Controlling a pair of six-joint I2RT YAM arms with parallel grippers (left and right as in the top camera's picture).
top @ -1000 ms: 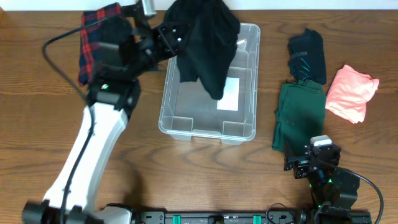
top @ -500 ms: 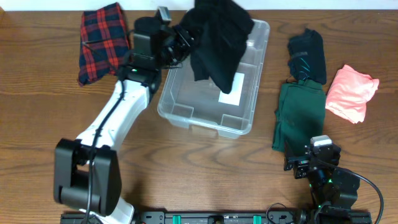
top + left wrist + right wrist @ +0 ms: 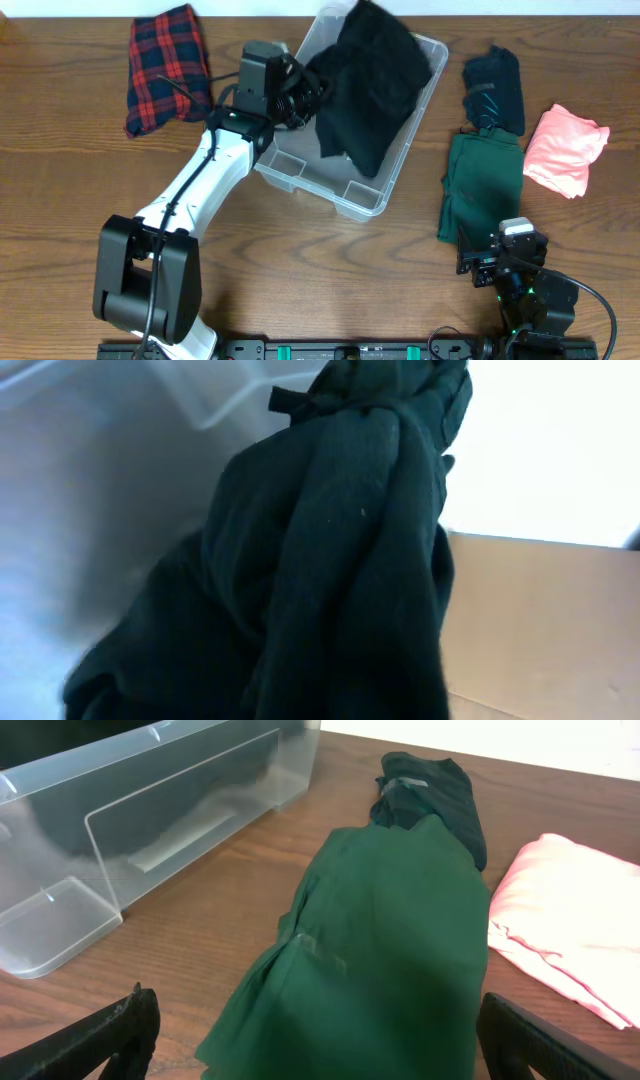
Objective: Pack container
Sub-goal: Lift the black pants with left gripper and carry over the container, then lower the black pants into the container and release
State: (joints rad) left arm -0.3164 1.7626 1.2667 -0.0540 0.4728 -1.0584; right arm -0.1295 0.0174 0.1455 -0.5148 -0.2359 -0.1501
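Left gripper: fingers clamped on a black garment, which hangs into the container. The container sits skewed at far centre. Right gripper: fingers spread wide, empty, facing a green garment at near right.

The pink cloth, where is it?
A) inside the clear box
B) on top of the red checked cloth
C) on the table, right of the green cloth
C: the pink cloth lies on the table, just right of the green cloth, outside the container.
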